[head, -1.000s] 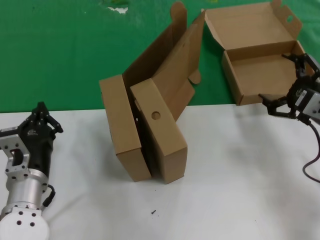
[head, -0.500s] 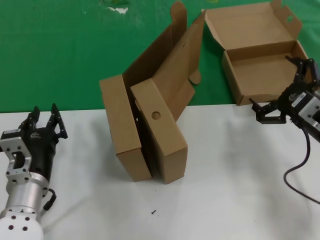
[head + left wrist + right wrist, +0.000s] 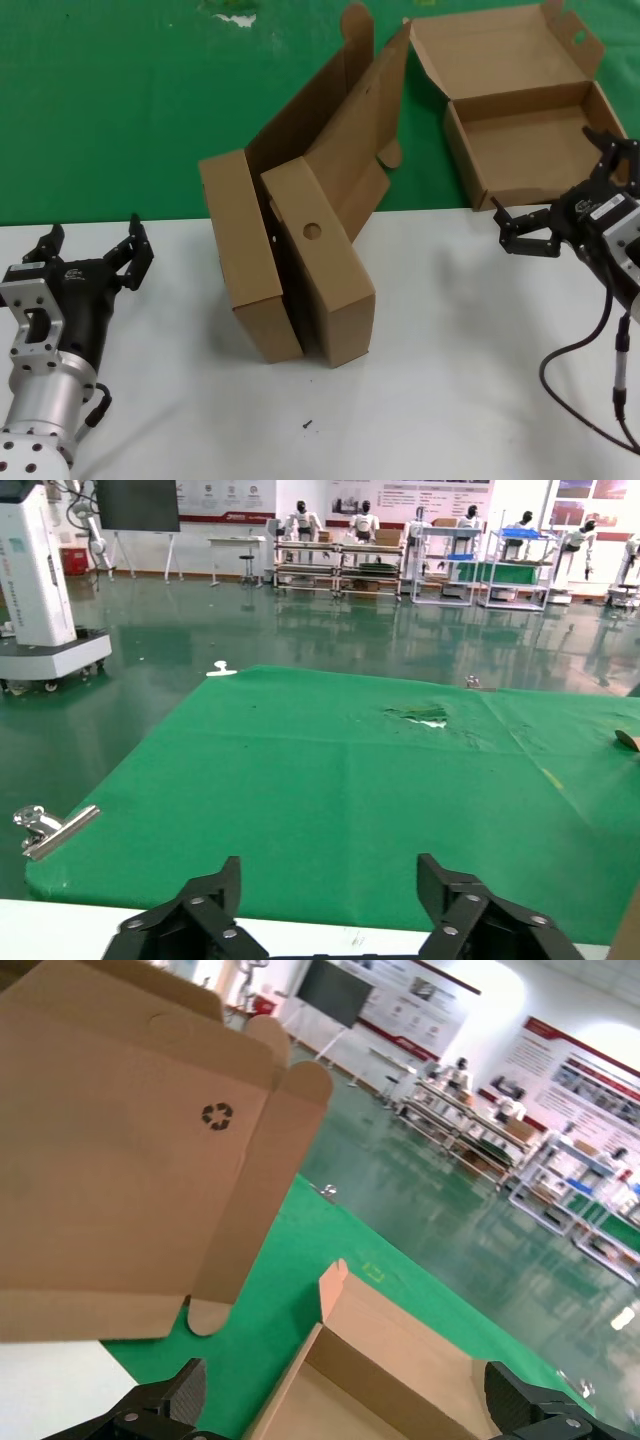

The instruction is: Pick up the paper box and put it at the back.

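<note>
As lid gapes, paper box (image 3: pixel 530 150) lies flat

The left gripper (image 3: pixel 328 905) spreads its two black fingers (image 3: pixel 205 905) wide apart over the white table edge (image 3: pixel 60 915), facing a green mat (image 3: pixel 330 780). A metal clip (image 3: pixel 45 827) lies at the mat's edge.

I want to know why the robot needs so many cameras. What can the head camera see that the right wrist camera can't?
Only the head camera shows the two open boxes leaning together, the plain box and the box with a round hole, plus the white table and the left gripper, open near the table's left edge.

Only the right wrist camera shows the recycling mark on a cardboard lid and the shelves far off.

Both show the open box on the green mat and the open right gripper.
</note>
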